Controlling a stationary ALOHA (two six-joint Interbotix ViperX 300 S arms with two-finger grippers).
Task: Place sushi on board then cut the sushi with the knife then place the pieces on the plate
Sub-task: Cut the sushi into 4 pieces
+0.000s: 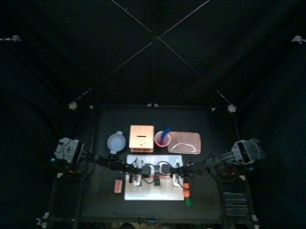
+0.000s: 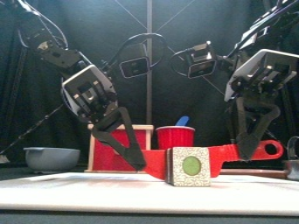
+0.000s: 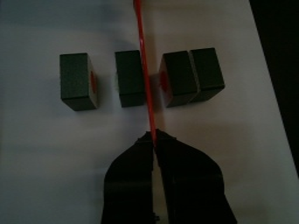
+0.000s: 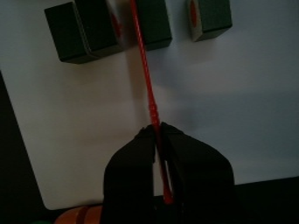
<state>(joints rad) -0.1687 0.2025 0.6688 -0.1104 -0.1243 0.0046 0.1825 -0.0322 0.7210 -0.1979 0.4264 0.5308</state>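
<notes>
Sushi roll [image 3: 126,79]: four dark green blocks in one row on the white cutting board [image 3: 65,149]. Two blocks at one end touch each other, and the other two stand apart.
End face: in the front view the nearest block shows a pale square face with a green centre.
Red knife [image 3: 138,35]: lies across the row on edge. Its blade sits in the gap between the touching pair and the next block.
Left gripper [image 3: 149,138]: comes down from the left, with its jaws pressed together on one end of the red knife.
Right gripper [image 4: 159,133]: comes down from the right, with its jaws pinched on the other end of the red knife, near the red handle seen in the front view.
Pink tray [image 1: 191,148]: on the table behind the board, to the right, well apart from the blocks.
Red cup [image 2: 176,137]: upright behind the board, with a blue knife [image 2: 183,121] standing in it.
Wooden box [image 1: 142,136]: just left of the cup, its red drawer front facing forward.
Blue-grey bowl [image 2: 52,158]: on the table at back left, beside the box.
</notes>
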